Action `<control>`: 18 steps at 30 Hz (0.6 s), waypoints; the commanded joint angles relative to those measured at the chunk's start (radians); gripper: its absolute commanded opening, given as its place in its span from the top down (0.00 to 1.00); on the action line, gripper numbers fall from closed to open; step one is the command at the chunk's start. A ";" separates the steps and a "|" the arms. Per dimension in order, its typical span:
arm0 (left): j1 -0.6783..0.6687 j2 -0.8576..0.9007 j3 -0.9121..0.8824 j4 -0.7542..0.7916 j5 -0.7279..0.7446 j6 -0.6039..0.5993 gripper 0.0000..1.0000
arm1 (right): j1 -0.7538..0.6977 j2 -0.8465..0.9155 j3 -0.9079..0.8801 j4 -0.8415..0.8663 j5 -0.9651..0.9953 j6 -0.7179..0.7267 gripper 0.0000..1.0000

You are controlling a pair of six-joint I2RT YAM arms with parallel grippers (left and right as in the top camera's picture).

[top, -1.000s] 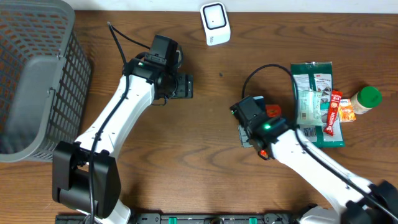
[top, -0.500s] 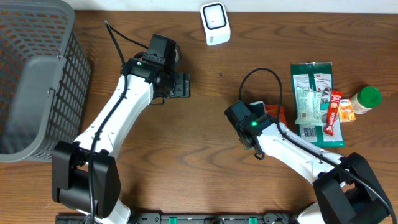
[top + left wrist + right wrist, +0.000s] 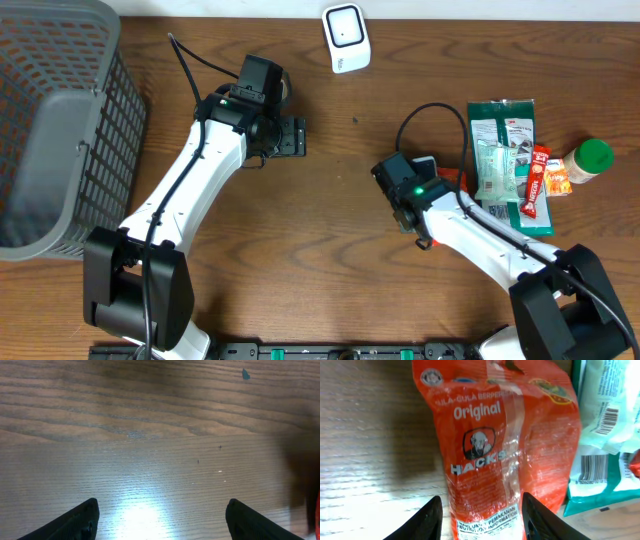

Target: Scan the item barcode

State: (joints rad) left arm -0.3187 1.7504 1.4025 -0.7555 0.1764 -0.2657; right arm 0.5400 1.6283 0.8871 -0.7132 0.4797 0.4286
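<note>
An orange Hacks candy bag (image 3: 500, 450) lies on the wooden table, its label end between my right gripper's (image 3: 482, 520) fingers. The jaws stand open, the left finger beside it and the right one over it, with a thin strip of table showing beside the left finger. From overhead only an orange corner of the bag (image 3: 452, 178) shows past the right gripper (image 3: 432, 172). The white scanner (image 3: 346, 38) stands at the table's far edge. My left gripper (image 3: 292, 137) hangs open over bare wood, and the left wrist view shows nothing between the left gripper's (image 3: 160, 520) fingers.
Right of the bag lie a green packet (image 3: 505, 160) with a barcode (image 3: 592, 467), a red stick sachet (image 3: 538, 180) and a green-capped bottle (image 3: 585, 160). A grey mesh basket (image 3: 60, 130) fills the left side.
The right wrist swung left, then back right toward the packets. Its jaws narrowed and then widened again. The left arm has barely shifted.
</note>
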 commanded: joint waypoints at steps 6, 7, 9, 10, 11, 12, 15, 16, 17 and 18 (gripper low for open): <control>0.004 0.003 0.004 -0.003 -0.013 0.002 0.19 | -0.003 -0.007 -0.046 0.074 -0.007 0.000 0.53; 0.004 0.003 0.004 -0.003 -0.013 0.002 0.19 | -0.005 -0.006 -0.055 0.082 0.005 0.000 0.52; 0.004 0.003 0.004 -0.003 -0.013 0.002 0.19 | -0.008 -0.006 -0.075 0.105 0.031 0.000 0.52; 0.004 0.003 0.004 -0.003 -0.013 0.002 0.19 | -0.009 -0.006 -0.080 0.109 0.037 0.000 0.53; 0.004 0.003 0.004 -0.003 -0.013 0.002 0.19 | -0.009 -0.005 -0.083 0.112 0.039 0.000 0.56; 0.004 0.003 0.004 -0.003 -0.013 0.002 0.19 | -0.009 -0.005 -0.084 0.112 0.039 0.000 0.60; 0.004 0.003 0.004 -0.003 -0.013 0.002 0.19 | -0.009 -0.005 -0.084 0.111 0.039 0.000 0.75; 0.004 0.003 0.004 -0.003 -0.013 0.002 0.19 | -0.009 -0.005 -0.085 0.112 0.039 0.000 0.74; 0.004 0.003 0.004 -0.003 -0.013 0.002 0.19 | -0.010 -0.005 -0.088 0.115 0.040 0.000 0.67; 0.004 0.003 0.004 -0.003 -0.013 0.002 0.19 | -0.010 -0.005 -0.092 0.120 0.039 0.000 0.61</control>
State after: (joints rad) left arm -0.3187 1.7504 1.4025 -0.7555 0.1768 -0.2657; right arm 0.5346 1.6276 0.8127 -0.6006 0.4988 0.4229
